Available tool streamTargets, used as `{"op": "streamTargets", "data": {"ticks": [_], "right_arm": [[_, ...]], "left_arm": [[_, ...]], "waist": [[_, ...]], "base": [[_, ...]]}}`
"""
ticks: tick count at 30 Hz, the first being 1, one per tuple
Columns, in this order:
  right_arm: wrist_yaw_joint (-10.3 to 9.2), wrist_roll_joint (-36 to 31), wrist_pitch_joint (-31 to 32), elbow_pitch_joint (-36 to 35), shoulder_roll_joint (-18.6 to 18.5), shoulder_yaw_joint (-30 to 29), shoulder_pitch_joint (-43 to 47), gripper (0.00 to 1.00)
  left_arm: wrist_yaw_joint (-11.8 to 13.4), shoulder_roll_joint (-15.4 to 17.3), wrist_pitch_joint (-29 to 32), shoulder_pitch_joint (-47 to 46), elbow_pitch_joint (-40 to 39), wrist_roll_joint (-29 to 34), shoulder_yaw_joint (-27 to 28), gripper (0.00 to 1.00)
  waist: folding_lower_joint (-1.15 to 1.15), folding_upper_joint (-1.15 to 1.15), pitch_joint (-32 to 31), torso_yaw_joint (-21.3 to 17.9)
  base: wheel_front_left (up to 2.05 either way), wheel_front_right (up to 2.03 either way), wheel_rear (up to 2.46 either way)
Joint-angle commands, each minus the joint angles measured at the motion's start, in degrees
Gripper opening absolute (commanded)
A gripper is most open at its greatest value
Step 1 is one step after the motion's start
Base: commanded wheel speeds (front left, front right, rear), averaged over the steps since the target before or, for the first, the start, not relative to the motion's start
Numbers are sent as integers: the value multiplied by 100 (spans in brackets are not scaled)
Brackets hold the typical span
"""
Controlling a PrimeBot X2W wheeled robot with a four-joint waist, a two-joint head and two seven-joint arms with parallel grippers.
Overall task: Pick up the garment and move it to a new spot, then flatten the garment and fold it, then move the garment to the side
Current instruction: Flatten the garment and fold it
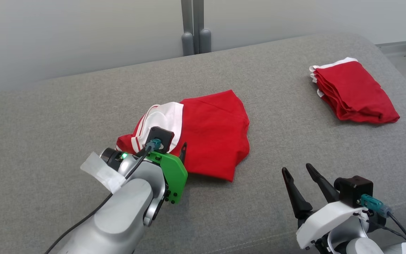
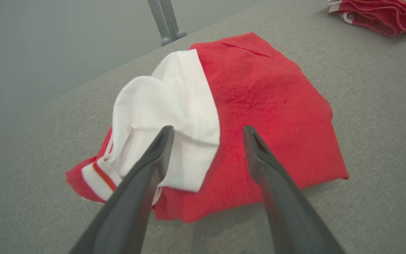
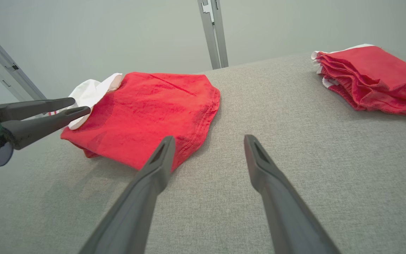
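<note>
Mid-surface, a bit left of centre, lies the garment. It's red, bunched and roughly doubled over. A white panel sits on top at its left end, w/ a white cuff w/ a red stripe at the near-left corner. It rests on the grey fabric surface, not lifted.

L gripper hangs over the garment's near-left end, fingers spread wide, nothing pinched btwn them. In the L wrist view one finger crosses the white panel. The other is over red cloth just right of the panel's edge. The R wrist view shows both tips at the white end, low and close to the cloth. Whether they touch it, can't tell.

R gripper sits near right, fingers also spread, holding nothing, tips pointing toward the far side over bare surface. It's apart from the garment, off its near-right corner.

Far right there's a stack of folded red pieces w/ white edges showing on its left side, well apart from the garment and both grippers. At the far edge, approx centre, a grey post stands against a pale wall.
</note>
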Motion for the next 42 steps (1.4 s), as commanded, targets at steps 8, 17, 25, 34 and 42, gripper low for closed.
{"op": "streamTargets", "data": {"ticks": [8, 17, 25, 34, 42], "right_arm": [[-5, 40, -106, 63, -3, -25, -79, 100], [-5, 43, -131, 121, -2, 24, -119, 100], [-5, 20, -125, 149, -3, 42, -134, 100], [-5, 75, -134, 203, -3, 129, -170, 100], [-5, 94, -180, 274, -3, 241, -197, 100]], "left_arm": [[284, 222, -60, -196, 109, 381, -210, 100], [229, 206, -57, -147, 129, 350, -288, 0], [242, 147, -466, -289, 39, 157, -42, 0], [330, 438, -867, -1170, -105, 115, 467, 0], [225, 631, -1056, -2163, -95, 241, 677, 0]], "waist": [[0, 0, 185, -154], [0, 0, 161, -43], [0, 0, 117, 0], [0, 0, 35, -39], [0, 0, 26, -203]], "base": [[0, 0, 0], [0, 0, 0], [0, 0, 0], [0, 0, 0], [0, 0, 0]]}}
